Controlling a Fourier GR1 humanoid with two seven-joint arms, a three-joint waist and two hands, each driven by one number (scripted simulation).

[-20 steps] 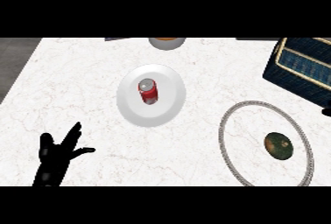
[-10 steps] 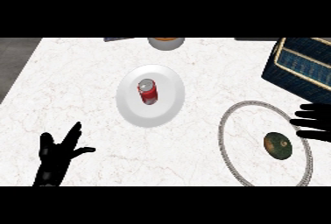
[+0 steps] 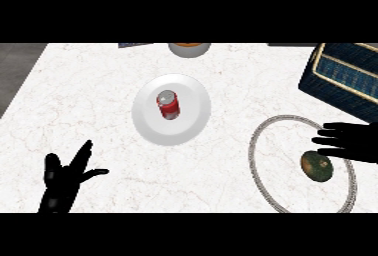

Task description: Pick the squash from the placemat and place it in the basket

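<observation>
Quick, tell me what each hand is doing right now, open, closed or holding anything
Left hand: open, resting at the lower left, holding nothing.
Right hand: open, fingers straight, just above the squash, holding nothing.

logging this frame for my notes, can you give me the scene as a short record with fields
surface: white marbled counter
target: squash, lying on the placemat
placemat: round, grey-rimmed, at the counter's right
goal: dark blue basket, at the far right, beyond the placemat
right hand: open, fingers straight, above the placemat just beyond the squash, not holding it
left hand: open, resting at the lower left, fingers up
other items: red can on a white plate at centre; bowl at the far edge
task state: squash not yet picked up
</observation>
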